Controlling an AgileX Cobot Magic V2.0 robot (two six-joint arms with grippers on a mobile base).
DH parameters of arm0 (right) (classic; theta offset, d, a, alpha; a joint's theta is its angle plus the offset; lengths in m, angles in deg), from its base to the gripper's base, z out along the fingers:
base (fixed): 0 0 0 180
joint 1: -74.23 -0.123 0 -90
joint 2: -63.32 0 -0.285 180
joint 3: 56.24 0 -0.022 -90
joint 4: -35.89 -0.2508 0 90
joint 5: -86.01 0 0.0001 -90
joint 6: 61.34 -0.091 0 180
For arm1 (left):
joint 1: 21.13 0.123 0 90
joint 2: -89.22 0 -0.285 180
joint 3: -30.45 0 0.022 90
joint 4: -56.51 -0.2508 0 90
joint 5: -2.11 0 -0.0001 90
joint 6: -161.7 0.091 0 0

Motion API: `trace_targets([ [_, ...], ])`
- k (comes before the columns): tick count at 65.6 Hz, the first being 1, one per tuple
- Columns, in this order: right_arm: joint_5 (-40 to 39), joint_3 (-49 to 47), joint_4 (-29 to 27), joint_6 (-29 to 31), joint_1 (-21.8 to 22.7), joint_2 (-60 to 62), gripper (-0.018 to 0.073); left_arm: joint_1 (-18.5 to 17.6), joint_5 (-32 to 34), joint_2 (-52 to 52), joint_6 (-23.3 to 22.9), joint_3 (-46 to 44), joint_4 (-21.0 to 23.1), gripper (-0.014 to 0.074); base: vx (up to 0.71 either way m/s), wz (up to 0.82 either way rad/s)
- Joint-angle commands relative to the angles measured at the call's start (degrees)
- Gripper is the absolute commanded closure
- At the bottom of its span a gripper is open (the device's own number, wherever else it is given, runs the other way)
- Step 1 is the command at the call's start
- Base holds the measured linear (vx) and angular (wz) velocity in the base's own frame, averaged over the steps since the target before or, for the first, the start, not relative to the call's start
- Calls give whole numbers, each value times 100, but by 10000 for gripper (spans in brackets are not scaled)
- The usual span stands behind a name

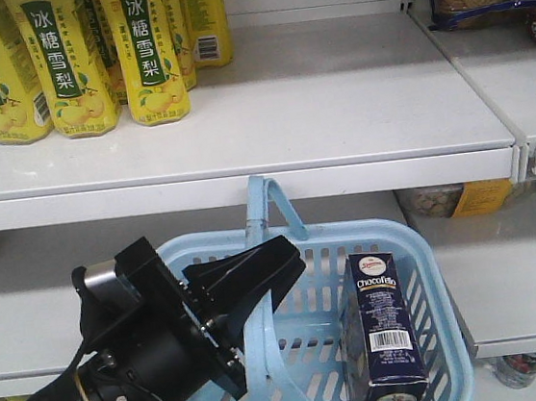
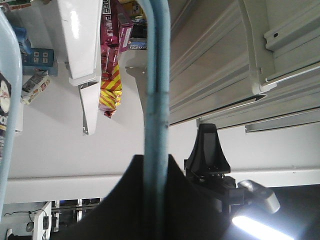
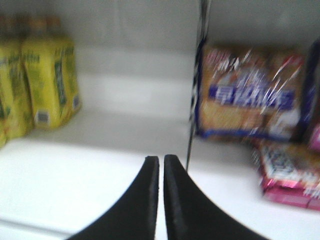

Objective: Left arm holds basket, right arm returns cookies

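Observation:
The light blue basket [image 1: 421,270] hangs in front of the shelves, its hoop handle [image 1: 256,221] standing upright. My left gripper [image 1: 273,263] is shut on that handle. In the left wrist view the handle [image 2: 156,90] runs straight up between the two black fingers of the left gripper [image 2: 156,162]. The navy cookies carton [image 1: 385,332] stands on end inside the basket against its right wall. In the right wrist view my right gripper [image 3: 161,159] is shut with nothing in it, hovering over a white shelf [image 3: 90,175]. The right arm does not show in the front view.
Yellow drink bottles [image 1: 68,59] stand at the back left of the upper shelf [image 1: 269,123]. Bagged biscuits [image 3: 245,95] and pink packs [image 3: 290,175] lie beyond a divider [image 3: 192,115] to the right. The lower shelf [image 1: 519,278] sits behind the basket.

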Motion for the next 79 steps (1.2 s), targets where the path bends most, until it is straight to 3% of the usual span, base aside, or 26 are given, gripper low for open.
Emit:
trace_targets([
  [1, 441, -363, -151, -18, -178, -276, 557, 21, 738, 198, 60, -184, 257, 596, 0, 0],
  [12, 1708, -453, -729, -1, -235, -488, 477, 21, 738, 198, 60, -184, 257, 596, 0, 0],
  [32, 3358, -453, -1156, -6, -235, -500, 92, 21, 738, 198, 60, -184, 257, 596, 0, 0],
  [42, 3980, -453, -1303, -224, -235, -500, -50, 21, 738, 198, 60, -184, 257, 596, 0, 0],
  [59, 4813, -453, -1680, -361, -235, -515, -61, 21, 738, 198, 60, -184, 257, 596, 0, 0],
  [79, 4853, -458, -2137, -585, -237, -669, -45, 21, 738, 198, 60, -184, 257, 596, 0, 0],
])
